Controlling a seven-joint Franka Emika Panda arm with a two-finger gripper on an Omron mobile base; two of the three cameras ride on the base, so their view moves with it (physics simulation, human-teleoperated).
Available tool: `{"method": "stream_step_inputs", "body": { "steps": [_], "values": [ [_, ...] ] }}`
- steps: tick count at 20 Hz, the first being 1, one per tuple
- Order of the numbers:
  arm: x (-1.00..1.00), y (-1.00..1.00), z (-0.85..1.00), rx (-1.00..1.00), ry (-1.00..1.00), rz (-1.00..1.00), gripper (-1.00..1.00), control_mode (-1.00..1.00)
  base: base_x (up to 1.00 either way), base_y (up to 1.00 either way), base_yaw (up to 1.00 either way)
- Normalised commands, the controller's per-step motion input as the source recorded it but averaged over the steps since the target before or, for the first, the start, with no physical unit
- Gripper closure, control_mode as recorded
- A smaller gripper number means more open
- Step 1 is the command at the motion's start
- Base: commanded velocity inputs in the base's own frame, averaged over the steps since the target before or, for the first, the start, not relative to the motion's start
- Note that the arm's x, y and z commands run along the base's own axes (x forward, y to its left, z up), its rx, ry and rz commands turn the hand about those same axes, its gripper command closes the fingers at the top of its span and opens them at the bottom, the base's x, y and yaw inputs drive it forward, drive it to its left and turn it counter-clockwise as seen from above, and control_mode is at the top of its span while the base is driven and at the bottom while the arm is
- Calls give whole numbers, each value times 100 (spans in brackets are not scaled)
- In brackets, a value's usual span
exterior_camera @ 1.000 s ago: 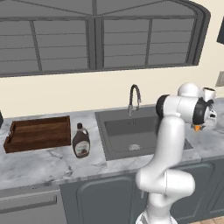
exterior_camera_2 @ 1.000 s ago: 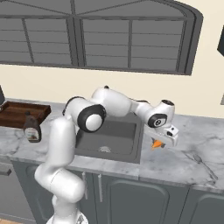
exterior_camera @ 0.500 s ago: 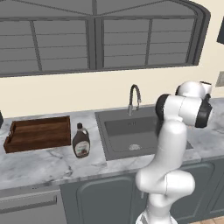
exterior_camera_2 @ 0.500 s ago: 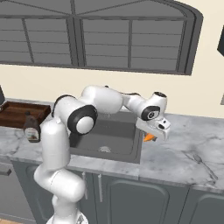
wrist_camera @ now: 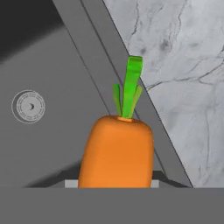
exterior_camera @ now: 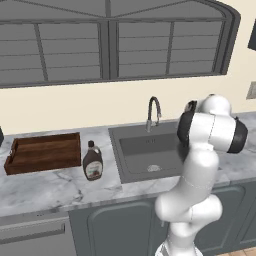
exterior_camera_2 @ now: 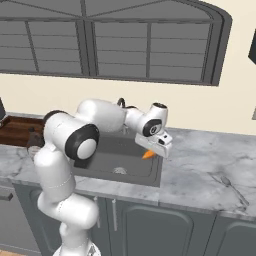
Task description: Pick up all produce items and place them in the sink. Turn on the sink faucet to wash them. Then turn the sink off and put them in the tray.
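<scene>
sink (exterior_camera_2: 107, 162) basin open; faucet (exterior_camera: 153, 112) guards back rim.

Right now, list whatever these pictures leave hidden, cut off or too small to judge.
- End effector fingertips: in the hand view the carrot covers them, so contact cannot be confirmed.
- Carrot's lower end: cut off at the bottom of the hand view.
- Sink right side: hidden behind the arm in the left base view.
- Tray: cut off by the left edge and the arm in the right base view.
- Faucet lever: too small to read its position.

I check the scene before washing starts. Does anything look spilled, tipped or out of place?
Nothing stands out. The carrot is in the gripper at the sink edge; the syrup bottle stands upright beside the tray.
</scene>
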Motion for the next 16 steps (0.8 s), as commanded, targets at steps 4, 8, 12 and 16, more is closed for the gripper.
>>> {"method": "stream_step_inputs", "body": {
  "steps": [4,8,12,16],
  "values": [
    [0,71,-3,0,0,3,100,-100,0,0,0],
    [8,55,-11,0,0,11,100,-100,0,0,0],
    [21,44,-14,0,0,13,100,-100,0,0,0],
    [33,29,-22,3,2,10,100,-100,0,0,0]
  ]
}}
